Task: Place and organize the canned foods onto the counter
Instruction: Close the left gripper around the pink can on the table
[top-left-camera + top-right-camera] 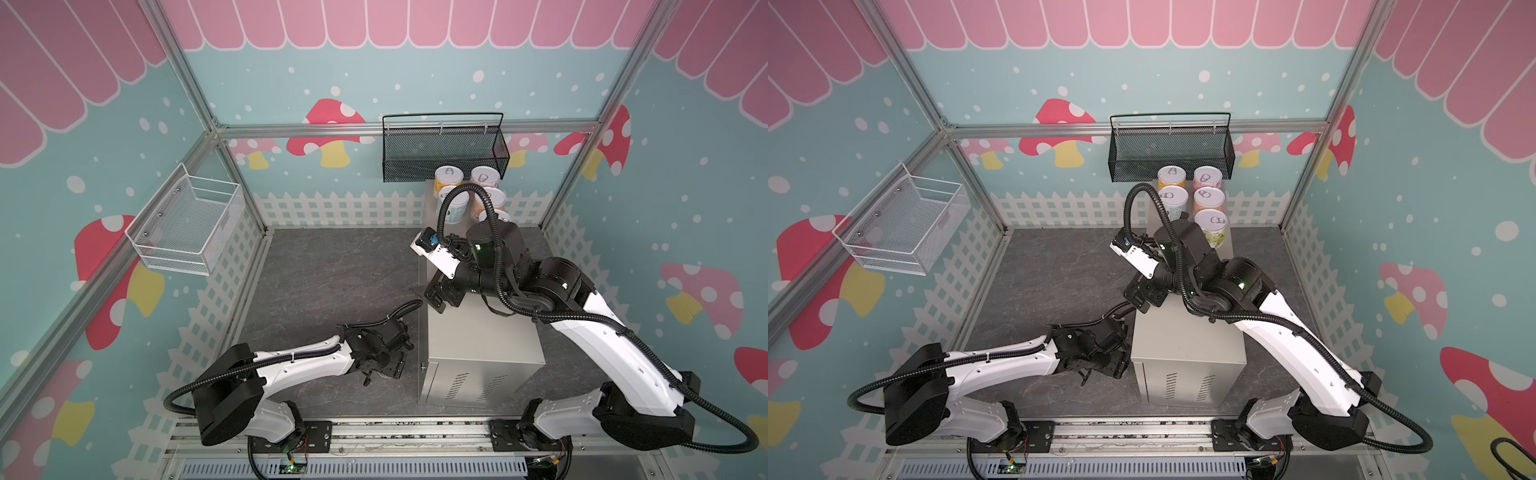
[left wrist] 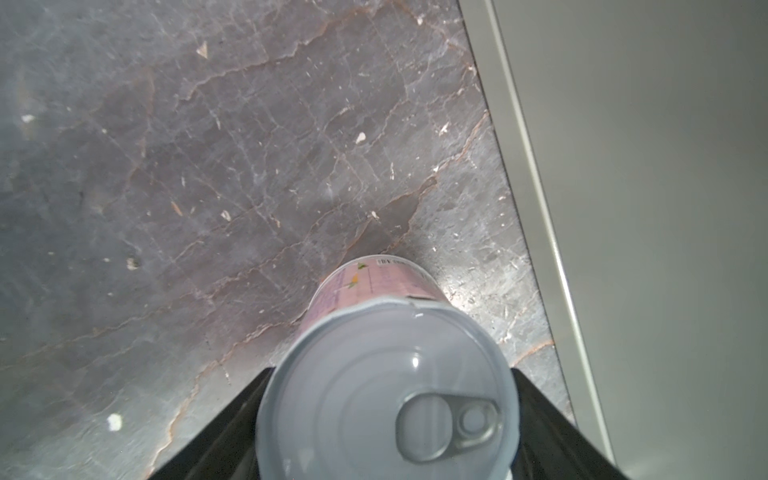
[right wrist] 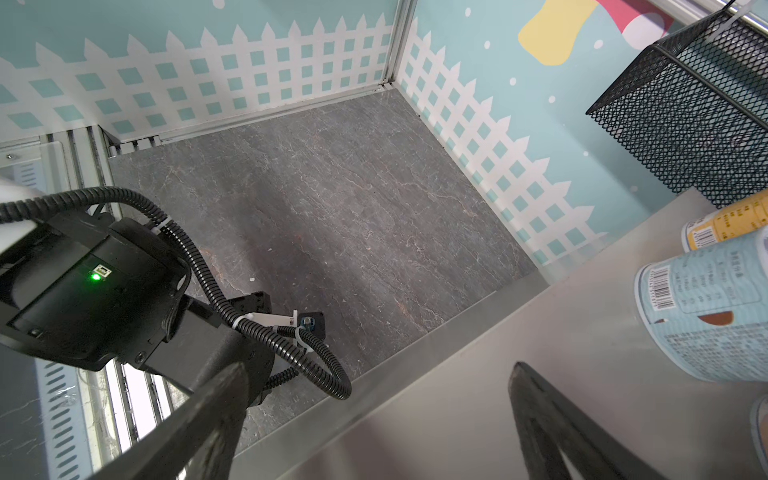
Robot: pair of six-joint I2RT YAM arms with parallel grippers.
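Note:
A pink can with a pull-tab lid stands on the slate floor beside the counter. My left gripper is closing on it, a black finger on each side. In both top views that gripper hides the can. Several cans stand in two rows at the far end of the counter: yellow, pink, light blue, orange, green. My right gripper hangs open over the counter's left edge, nothing between its fingers.
A black mesh basket hangs on the back wall just above the far cans. A white wire basket is fixed to the left wall. Grey slate floor lies left of the counter. The right arm's cable loops over the cans.

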